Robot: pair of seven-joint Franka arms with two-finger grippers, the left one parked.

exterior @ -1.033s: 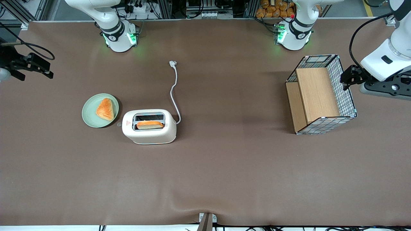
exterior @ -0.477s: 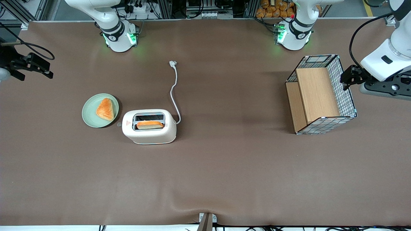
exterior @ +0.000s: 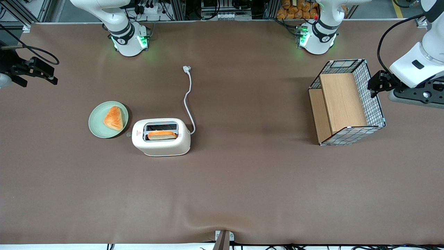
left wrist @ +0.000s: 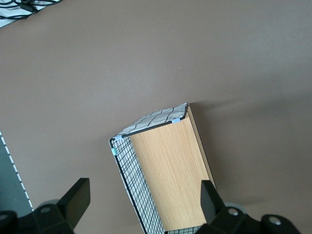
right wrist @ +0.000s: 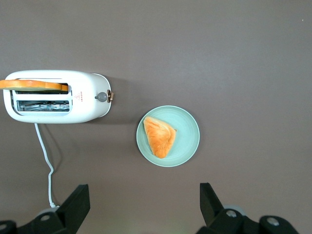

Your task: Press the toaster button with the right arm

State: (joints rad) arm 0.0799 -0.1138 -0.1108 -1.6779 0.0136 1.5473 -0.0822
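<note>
The cream-white toaster (exterior: 161, 143) (right wrist: 85, 105) stands on the brown table with a toast slice (exterior: 161, 135) (right wrist: 34, 85) in the slot nearer the front camera. The toaster button (right wrist: 102, 96) (exterior: 128, 134), a small grey knob, sticks out of the end wall that faces the plate. My right arm's gripper (exterior: 36, 80) (right wrist: 145, 195) hangs at the working arm's end of the table, well away from the toaster and farther from the front camera than it. The fingers are spread wide, open, with nothing between them.
A pale green plate (exterior: 95, 126) (right wrist: 187, 141) holding a triangular pastry (exterior: 113, 118) (right wrist: 159, 136) sits right beside the button end. The white cord (exterior: 188, 100) (right wrist: 46, 161) runs from the toaster toward the arm bases. A wire basket with wooden boards (exterior: 373, 100) (left wrist: 127, 178) stands toward the parked arm's end.
</note>
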